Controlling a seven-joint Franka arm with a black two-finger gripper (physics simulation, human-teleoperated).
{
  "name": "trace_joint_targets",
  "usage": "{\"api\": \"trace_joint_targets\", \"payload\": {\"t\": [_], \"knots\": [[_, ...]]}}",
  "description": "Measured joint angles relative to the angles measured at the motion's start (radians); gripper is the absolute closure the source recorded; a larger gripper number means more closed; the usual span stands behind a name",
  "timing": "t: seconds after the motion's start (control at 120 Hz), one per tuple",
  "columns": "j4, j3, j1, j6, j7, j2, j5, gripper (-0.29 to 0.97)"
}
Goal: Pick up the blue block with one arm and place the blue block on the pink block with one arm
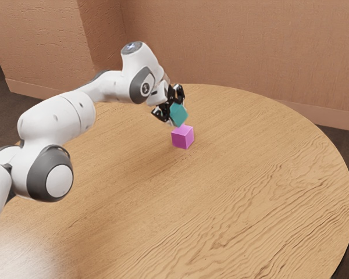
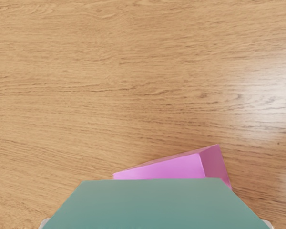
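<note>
The pick-up looks done. The blue block, more teal than blue in this light, is off the round wooden counter and sits between the black jaws at the end of the white arm. The jaws are clamped on it from two sides, though their tips are partly hidden behind it, so that is my reading of the grip and not a clear sight of it.

The block hangs tilted, one corner pointing down, directly over the pink block. The pink block rests flat on the counter, a little to the far side of its middle. In the exterior view the low corner is very near the pink block's top face; I cannot tell whether they touch.

In the wrist view the blue block is just under the hand. The pink block pokes out beyond it, turned at an angle to it.

What is left is the placing: level the blue block, square it with the pink one, set it down and let go. I judge the task about two thirds done.
</note>
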Motion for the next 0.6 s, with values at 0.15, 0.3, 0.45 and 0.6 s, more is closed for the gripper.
{"api": "trace_joint_targets", "payload": {"t": [0.15,0.3,0.45,0.6], "knots": [[0.000,0.001,0.003,0.031,-0.025,0.010,-0.038,0.38],[-0.001,0.002,0.006,0.038,-0.044,0.025,-0.048,0.23],[-0.005,0.001,0.007,0.037,-0.061,0.020,-0.050,0.11],[-0.282,0.006,0.012,-0.003,-0.076,-0.286,-0.044,0.06]]}}
